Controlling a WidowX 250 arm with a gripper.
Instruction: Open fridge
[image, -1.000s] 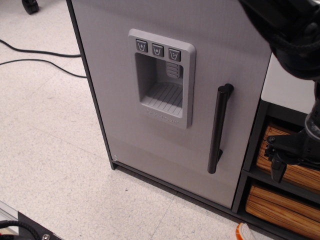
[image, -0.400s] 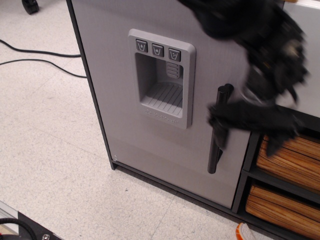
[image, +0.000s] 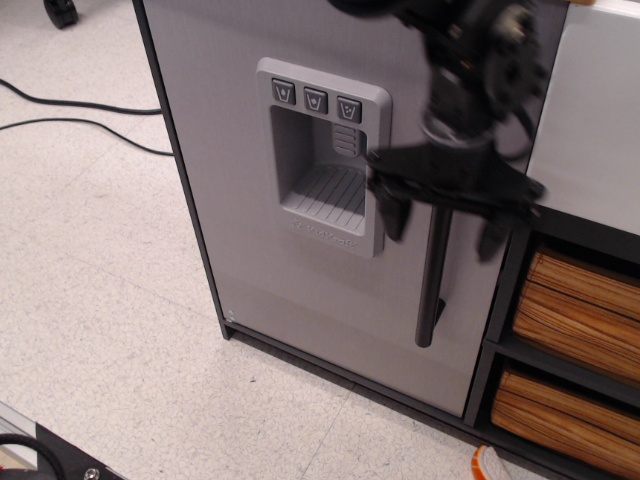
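Observation:
The fridge (image: 230, 150) stands on the floor with its light grey door shut. It has a recessed grey three-button dispenser panel (image: 322, 150) and a black vertical bar handle (image: 432, 290) at the door's right side. My black gripper (image: 443, 228) hangs in front of the upper part of the handle and hides its top. It is open, one finger (image: 394, 212) left of the bar and the other to its right. Neither finger touches the bar. The arm reaches in from the top right and is slightly blurred.
A dark shelf unit with brown wood-grain boxes (image: 580, 310) stands right of the fridge, under a white top (image: 590, 110). Black cables (image: 80, 110) lie on the speckled floor at left. A small orange and white object (image: 490, 465) lies at the bottom edge.
My gripper has swung left from in front of the boxes to in front of the handle, and risen a little. The fridge door has not moved.

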